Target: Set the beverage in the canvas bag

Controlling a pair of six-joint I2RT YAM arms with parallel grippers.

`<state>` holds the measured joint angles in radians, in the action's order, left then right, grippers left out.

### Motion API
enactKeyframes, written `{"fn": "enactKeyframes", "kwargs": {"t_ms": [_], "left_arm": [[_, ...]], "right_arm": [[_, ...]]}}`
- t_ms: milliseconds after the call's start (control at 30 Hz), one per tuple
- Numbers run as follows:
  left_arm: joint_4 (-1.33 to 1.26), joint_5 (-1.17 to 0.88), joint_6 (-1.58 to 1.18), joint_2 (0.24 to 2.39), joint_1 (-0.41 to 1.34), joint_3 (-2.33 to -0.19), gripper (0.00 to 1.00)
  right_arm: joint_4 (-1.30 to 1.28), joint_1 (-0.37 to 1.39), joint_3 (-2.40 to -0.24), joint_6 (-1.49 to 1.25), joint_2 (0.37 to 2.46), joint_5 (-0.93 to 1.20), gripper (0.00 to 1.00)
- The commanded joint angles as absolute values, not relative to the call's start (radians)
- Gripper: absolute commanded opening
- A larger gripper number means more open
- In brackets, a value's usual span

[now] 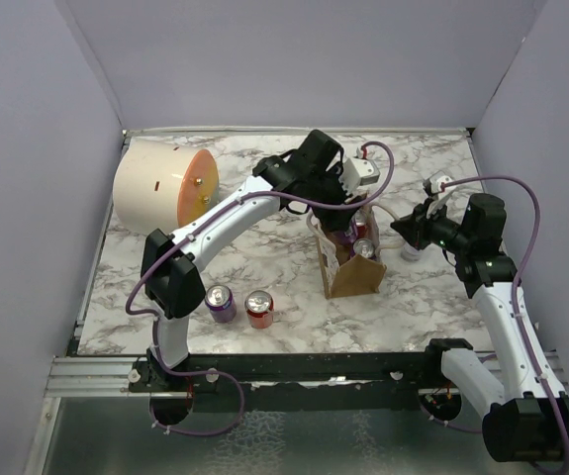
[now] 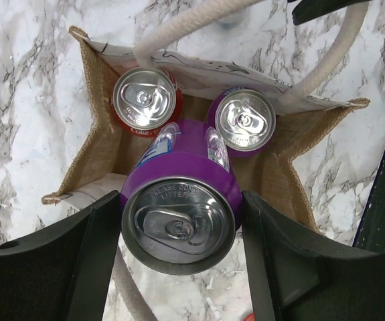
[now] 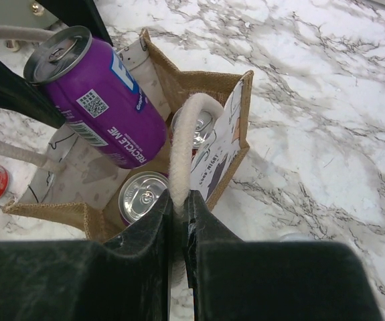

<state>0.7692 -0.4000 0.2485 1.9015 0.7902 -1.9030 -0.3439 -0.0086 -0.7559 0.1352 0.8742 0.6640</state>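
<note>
The canvas bag (image 1: 353, 277) is a small brown tote with white handles, standing mid-table. A red can (image 2: 145, 99) and a purple can (image 2: 246, 120) stand upright inside it. My left gripper (image 2: 179, 227) is shut on a third beverage, a purple can (image 2: 179, 214), tilted with its lower end inside the bag's mouth (image 2: 95, 114). From the right wrist view this can (image 3: 102, 100) leans over the bag's wall (image 3: 205, 83). My right gripper (image 3: 179, 207) is shut on one white handle (image 3: 182, 154), holding it up at the bag's right side (image 1: 403, 230).
A big cream cylinder with an orange face (image 1: 160, 183) lies at the back left. A purple can (image 1: 221, 303) and a red can (image 1: 258, 309) stand near the front edge, left of the bag. A small pale object (image 1: 412, 252) sits under the right gripper. Grey walls enclose the table.
</note>
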Motion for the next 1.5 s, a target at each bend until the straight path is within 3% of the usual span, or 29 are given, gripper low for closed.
{"fn": "enactKeyframes", "kwargs": {"t_ms": [0, 633, 1467], "left_arm": [[0.755, -0.389, 0.255, 1.872, 0.798, -1.95, 0.0], [0.836, -0.257, 0.258, 1.974, 0.807, -2.02, 0.0], [0.769, -0.265, 0.357, 2.094, 0.838, -1.973, 0.0]], "right_arm": [[-0.328, -0.014, -0.778, 0.124, 0.878, 0.638, 0.01], [-0.318, -0.014, -0.767, 0.129, 0.886, 0.653, 0.01], [-0.309, -0.014, -0.757, 0.126, 0.897, 0.666, 0.01]]}}
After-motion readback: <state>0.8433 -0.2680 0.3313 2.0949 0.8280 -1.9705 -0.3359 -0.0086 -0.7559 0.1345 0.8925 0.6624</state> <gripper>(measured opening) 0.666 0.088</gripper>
